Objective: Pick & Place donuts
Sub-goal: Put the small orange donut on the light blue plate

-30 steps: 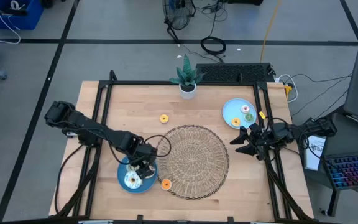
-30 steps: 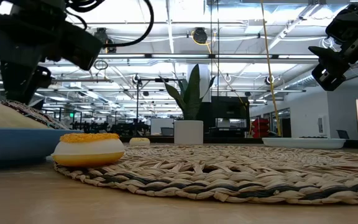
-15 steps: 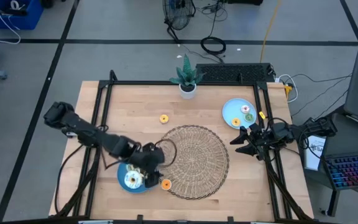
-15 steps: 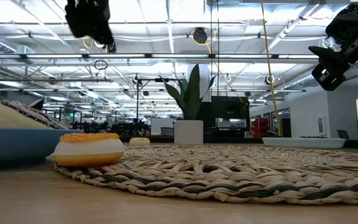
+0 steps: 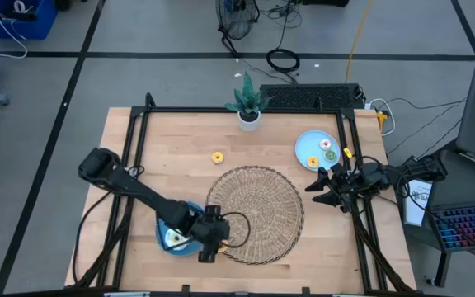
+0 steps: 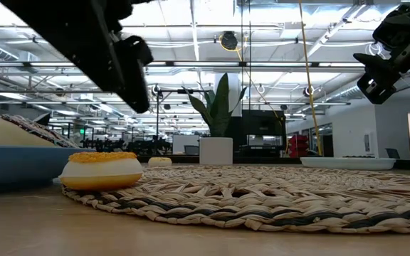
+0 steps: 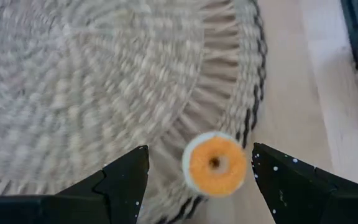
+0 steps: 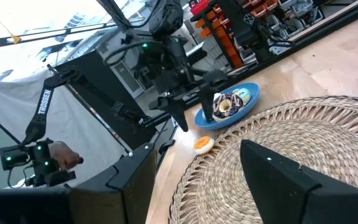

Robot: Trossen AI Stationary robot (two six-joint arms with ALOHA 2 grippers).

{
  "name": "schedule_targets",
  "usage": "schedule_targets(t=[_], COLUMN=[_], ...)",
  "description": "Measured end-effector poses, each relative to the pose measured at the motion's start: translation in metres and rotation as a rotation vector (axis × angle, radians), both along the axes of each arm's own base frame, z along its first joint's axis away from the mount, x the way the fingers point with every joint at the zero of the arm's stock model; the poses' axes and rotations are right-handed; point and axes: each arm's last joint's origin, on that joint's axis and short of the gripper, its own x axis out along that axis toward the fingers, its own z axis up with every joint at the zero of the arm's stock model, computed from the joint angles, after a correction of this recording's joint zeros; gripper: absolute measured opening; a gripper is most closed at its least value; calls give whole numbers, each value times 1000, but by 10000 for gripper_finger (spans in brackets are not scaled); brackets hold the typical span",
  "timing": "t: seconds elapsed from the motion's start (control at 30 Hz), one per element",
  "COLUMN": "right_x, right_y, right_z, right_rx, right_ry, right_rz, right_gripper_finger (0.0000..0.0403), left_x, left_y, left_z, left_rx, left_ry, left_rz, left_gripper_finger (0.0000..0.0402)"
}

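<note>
The left gripper (image 5: 208, 247) hangs above the front-left edge of the woven mat (image 5: 258, 213), directly over an orange-iced donut (image 7: 215, 163). In the left wrist view its two dark fingers (image 7: 124, 180) stand well apart, one on either side of the donut, and nothing is held between them. The donut lies flat, half on the mat's fringe and half on the bare wooden table (image 5: 180, 148). The low view shows this same donut (image 6: 102, 171) resting at the mat's edge, with the gripper still clear above it and not touching.

Just beside it sits a blue plate (image 5: 168, 243) holding donuts already; the right wrist view shows a dark-iced one and a mint one on that plate (image 8: 253, 93). A yellow donut (image 5: 218, 157) lies alone on the table beyond the mat, well apart from both plates. A second blue plate (image 5: 308, 148) at the far right carries three more small donuts (image 5: 328, 145).

The right gripper (image 5: 326, 188) waits near the table's right edge, just in front of that second plate, raised off the surface. Its fingers (image 8: 291, 180) are spread apart and empty, touching nothing. A potted plant (image 5: 247, 103) stands at the far edge of the table.
</note>
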Motion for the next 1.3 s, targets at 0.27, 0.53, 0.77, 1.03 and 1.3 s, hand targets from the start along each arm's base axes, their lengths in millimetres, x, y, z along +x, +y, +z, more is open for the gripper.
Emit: schedule_targets(t=[0.27, 0.53, 0.77, 1.03, 1.3], right_x=[0, 0, 0, 1, 1], right_y=[0, 0, 0, 0, 0], right_z=[0, 0, -1, -1, -1], right_rx=[0, 0, -2, -2, -2], right_ry=[1, 2, 7, 8, 7], right_rz=[0, 0, 0, 0, 0], right_gripper_finger=[219, 219, 219, 219, 219], left_x=[7, 14, 15, 15, 15], left_y=[-5, -11, -11, -10, -10], left_z=[-16, -42, -47, -47, -47], left_rx=[15, -11, -4, 6, 4], left_ry=[31, 79, 88, 92, 89], left_rz=[-11, -20, 19, 23, 23], left_gripper_finger=[282, 282, 282, 282, 243])
